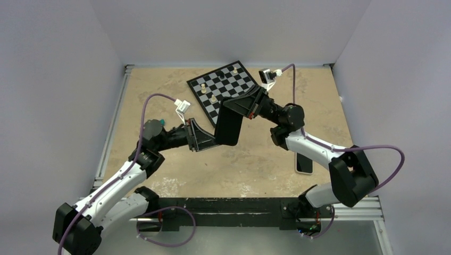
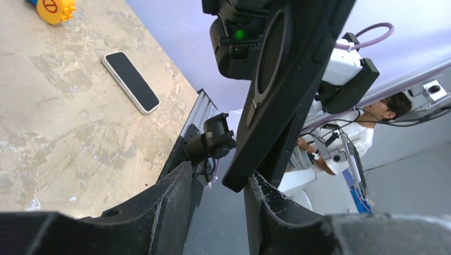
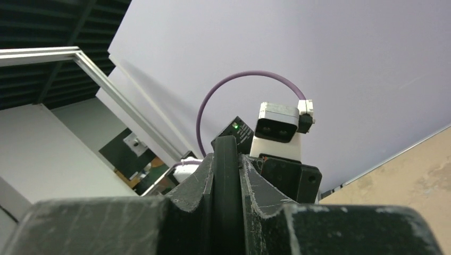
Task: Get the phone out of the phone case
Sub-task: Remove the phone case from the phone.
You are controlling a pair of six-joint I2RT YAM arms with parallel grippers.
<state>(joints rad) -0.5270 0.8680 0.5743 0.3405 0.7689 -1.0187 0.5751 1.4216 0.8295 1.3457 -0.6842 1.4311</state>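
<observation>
My right gripper [image 1: 250, 103] is shut on the matte black phone case [image 1: 230, 123] and holds it on edge in the air above the middle of the table. In the right wrist view the case's thin edge [image 3: 227, 175] is clamped between the fingers. My left gripper [image 1: 205, 139] is open at the case's lower left corner. In the left wrist view that corner [image 2: 239, 178] sits between the fingertips, against the right finger [image 2: 266, 202]. A different phone [image 1: 304, 162] lies flat on the table at the right, screen up and white-rimmed. It also shows in the left wrist view [image 2: 130, 81].
A chessboard [image 1: 226, 87] with a few pieces lies at the back centre, just behind the held case. A yellow toy [image 2: 53, 8] sits on the table beyond the phone in the left wrist view. Metal rails [image 1: 114, 122] border the table.
</observation>
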